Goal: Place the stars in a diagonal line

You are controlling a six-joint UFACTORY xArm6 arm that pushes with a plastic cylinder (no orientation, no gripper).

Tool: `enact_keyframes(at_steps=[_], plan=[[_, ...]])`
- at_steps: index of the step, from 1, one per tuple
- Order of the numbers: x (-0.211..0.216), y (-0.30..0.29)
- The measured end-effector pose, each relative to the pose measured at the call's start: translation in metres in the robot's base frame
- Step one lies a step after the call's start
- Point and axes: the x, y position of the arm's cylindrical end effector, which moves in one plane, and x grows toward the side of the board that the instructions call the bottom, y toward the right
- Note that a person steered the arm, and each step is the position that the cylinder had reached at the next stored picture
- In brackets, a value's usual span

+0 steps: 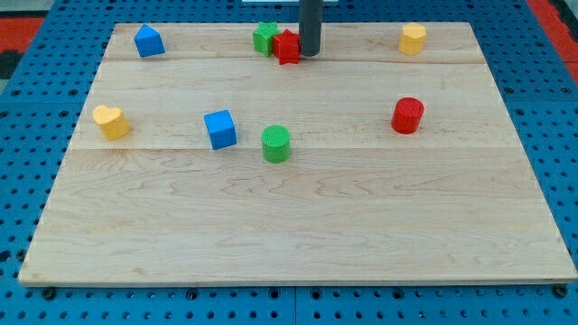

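Note:
A red star (287, 46) lies near the view's top, touching a green star (265, 38) on its left. My tip (309, 54) stands right against the red star's right side. The rod rises straight up out of the view's top.
A wooden board (298, 217) on a blue pegboard. A blue house-shaped block (149, 41) at top left, a yellow block (413, 39) at top right, a yellow heart (111, 121) at left, a blue cube (219, 129), a green cylinder (276, 143), a red cylinder (407, 116).

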Motion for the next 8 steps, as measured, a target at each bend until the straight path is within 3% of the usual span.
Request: enact_keyframes(at_steps=[1, 2, 3, 5, 8], plan=[[-0.038, 0.007], [-0.058, -0.037], [-0.045, -0.096], [0.043, -0.1], [0.038, -0.03]])
